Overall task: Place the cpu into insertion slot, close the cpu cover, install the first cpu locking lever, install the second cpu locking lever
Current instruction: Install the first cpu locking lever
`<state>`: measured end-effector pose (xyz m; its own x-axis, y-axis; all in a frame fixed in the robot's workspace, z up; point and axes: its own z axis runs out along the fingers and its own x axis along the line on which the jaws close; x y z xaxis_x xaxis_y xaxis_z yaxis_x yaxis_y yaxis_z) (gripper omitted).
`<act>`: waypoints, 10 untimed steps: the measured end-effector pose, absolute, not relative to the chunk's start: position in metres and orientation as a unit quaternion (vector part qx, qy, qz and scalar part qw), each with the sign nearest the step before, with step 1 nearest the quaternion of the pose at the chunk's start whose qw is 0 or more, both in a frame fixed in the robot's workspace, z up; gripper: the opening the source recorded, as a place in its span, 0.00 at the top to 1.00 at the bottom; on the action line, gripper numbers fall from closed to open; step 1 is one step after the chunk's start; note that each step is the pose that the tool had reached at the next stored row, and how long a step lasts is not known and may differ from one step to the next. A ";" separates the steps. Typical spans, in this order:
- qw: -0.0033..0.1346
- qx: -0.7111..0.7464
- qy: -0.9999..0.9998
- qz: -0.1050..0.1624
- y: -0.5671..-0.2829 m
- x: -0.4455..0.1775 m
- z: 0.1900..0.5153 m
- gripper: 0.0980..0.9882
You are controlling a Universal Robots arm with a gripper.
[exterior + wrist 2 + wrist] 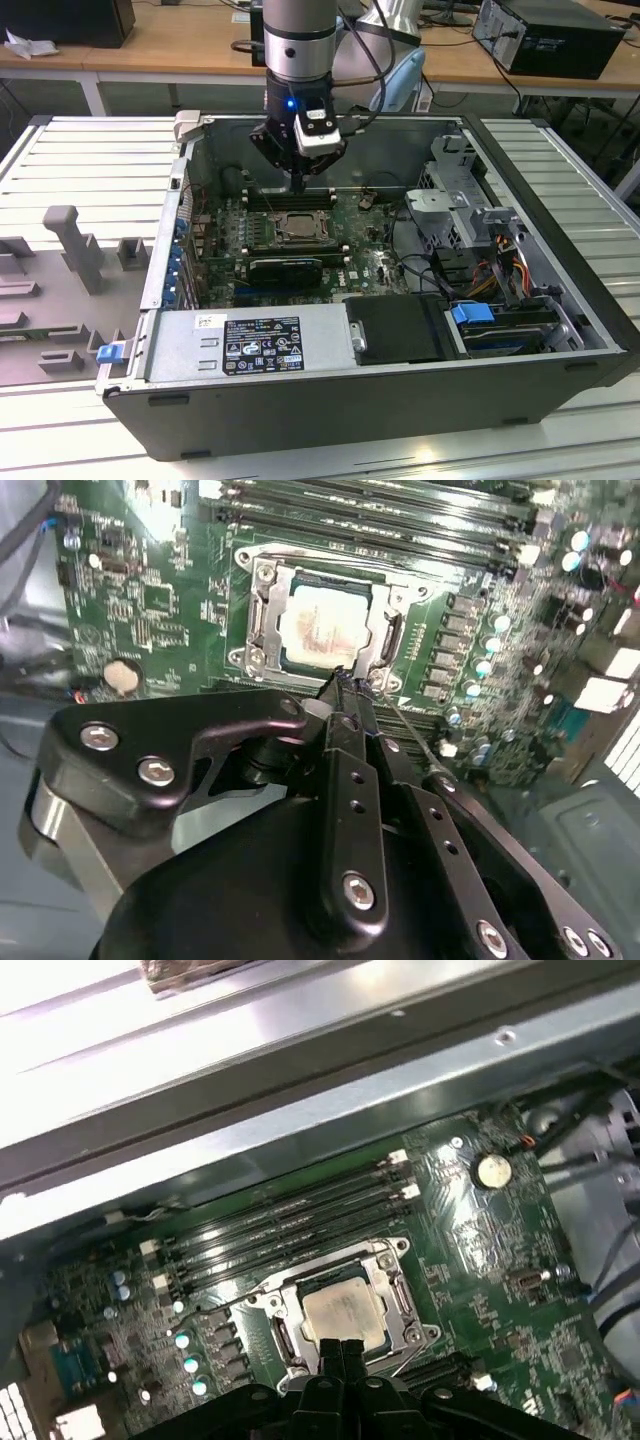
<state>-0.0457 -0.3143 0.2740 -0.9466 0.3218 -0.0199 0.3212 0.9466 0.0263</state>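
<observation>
Second wrist view: square silvery cpu (322,632)

I can read no words here. The grey box (322,345) has a black sticker (262,345) and a white sticker (210,322), print too tiny for me.

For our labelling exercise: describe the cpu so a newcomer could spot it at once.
Look inside the open computer case, at the green board. The cpu is the pale silvery square inside the metal-framed socket, unlike the long black memory slots beside it.
</observation>
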 end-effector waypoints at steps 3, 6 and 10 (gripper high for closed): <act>0.012 0.122 0.992 0.012 -0.314 -0.046 0.274 0.99; 0.011 0.083 0.996 0.012 -0.314 -0.046 0.274 0.99; 0.011 0.039 0.999 0.012 -0.314 -0.046 0.274 0.99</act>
<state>-0.0457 -0.3143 0.2738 -0.9967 0.0787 -0.0201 0.0782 0.9966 0.0256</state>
